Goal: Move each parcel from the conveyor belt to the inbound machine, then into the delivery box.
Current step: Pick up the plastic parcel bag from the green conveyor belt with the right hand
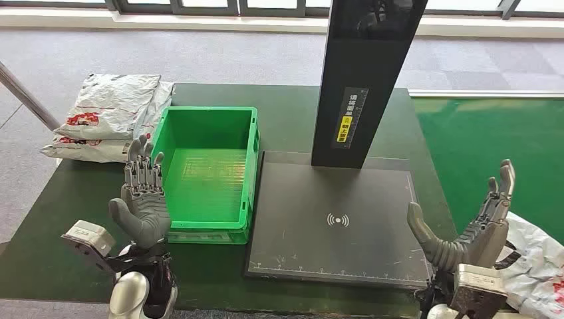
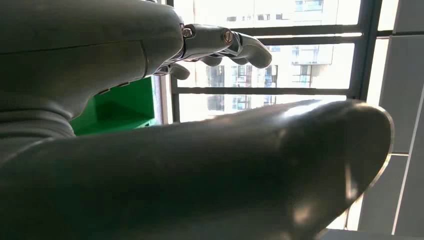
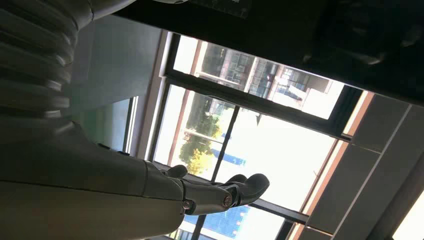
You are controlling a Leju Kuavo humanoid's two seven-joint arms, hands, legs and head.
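Clearly, both your left hand (image 1: 141, 199) and right hand (image 1: 473, 222) hang spread and hold nothing. The parcel (image 1: 540, 266) just right of the inbound machine (image 1: 339, 222) looks soft, light and slippery; pinch a bunched fold.

Black scanner pad (image 1: 332, 226) lies bare between green crate (image 1: 207, 174) and scanner column (image 1: 362, 80).

Three parcels (image 1: 106, 116), one crate (image 1: 206, 176)

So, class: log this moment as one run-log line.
left hand: open, beside green plastic crate, empty | right hand: open, near white plastic parcel | flat black scanner plate: bare
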